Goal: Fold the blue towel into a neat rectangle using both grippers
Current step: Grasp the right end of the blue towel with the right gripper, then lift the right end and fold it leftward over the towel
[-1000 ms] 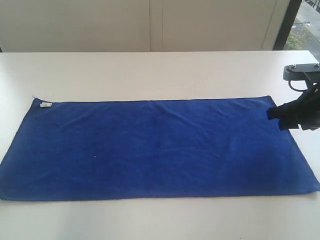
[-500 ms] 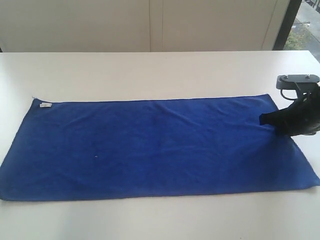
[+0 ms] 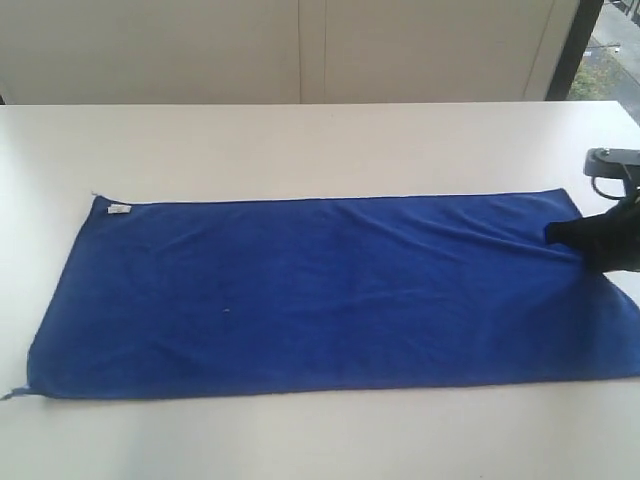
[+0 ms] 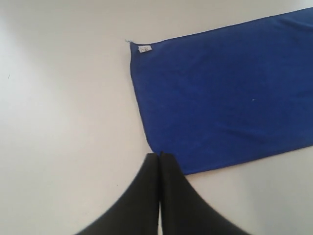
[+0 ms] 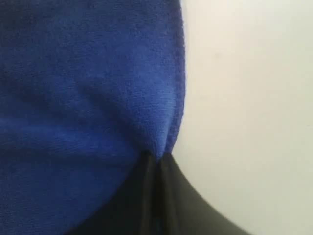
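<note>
Right wrist view: our right claw (image 5: 156,157) pinches the towel (image 5: 88,73) edge, a fresh grasp; our left claw (image 4: 160,156) hangs closed, empty. Next it likely must open and grip too.

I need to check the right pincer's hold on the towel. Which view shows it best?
The right wrist view: the shut right pincer pinches a puckered edge of the blue towel. The exterior view shows only a dark shape at the towel's end; the left wrist view misses it.
</note>
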Robot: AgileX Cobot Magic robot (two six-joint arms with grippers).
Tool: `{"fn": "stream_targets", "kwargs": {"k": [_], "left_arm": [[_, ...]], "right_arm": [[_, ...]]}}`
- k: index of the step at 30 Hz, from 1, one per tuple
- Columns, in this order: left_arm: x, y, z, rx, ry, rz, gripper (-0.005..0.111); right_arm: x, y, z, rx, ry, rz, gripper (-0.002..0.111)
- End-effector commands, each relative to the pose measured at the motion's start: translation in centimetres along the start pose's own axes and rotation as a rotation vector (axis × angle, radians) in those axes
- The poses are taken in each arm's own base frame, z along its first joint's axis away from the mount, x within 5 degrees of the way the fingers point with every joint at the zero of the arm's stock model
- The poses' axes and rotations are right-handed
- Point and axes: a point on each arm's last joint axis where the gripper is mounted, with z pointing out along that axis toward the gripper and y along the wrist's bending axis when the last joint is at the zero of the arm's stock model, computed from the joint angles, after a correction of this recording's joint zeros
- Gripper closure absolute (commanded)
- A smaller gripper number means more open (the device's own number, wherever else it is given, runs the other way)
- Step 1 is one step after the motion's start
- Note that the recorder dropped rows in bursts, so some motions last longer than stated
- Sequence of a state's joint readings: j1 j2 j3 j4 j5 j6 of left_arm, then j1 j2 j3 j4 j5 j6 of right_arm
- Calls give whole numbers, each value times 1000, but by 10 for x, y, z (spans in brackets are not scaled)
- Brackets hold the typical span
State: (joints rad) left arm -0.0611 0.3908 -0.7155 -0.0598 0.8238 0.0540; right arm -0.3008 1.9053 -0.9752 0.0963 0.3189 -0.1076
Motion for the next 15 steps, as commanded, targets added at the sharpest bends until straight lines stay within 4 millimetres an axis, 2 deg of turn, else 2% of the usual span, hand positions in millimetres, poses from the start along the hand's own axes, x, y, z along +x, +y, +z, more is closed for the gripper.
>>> {"fn": "stream_targets", "kwargs": {"k": [1,6,8,11,15], "left_arm": [[2,-1,0,5,7,-6,107],[2,-1,0,5,7,-6,107],[2,-1,0,5,7,-6,107],[2,-1,0,5,7,-6,107],[2,-1,0,5,7,-6,107]], "right_arm": [[2,-34,-11,50,-6,56,108],[-6,-58,-35,93,-101,111,108],[-10,-62,-45,104,-145,119,108],[-16,-61,-60,113,-216,113,108],[-24,-47,-83,101,-295,78,108]]}}
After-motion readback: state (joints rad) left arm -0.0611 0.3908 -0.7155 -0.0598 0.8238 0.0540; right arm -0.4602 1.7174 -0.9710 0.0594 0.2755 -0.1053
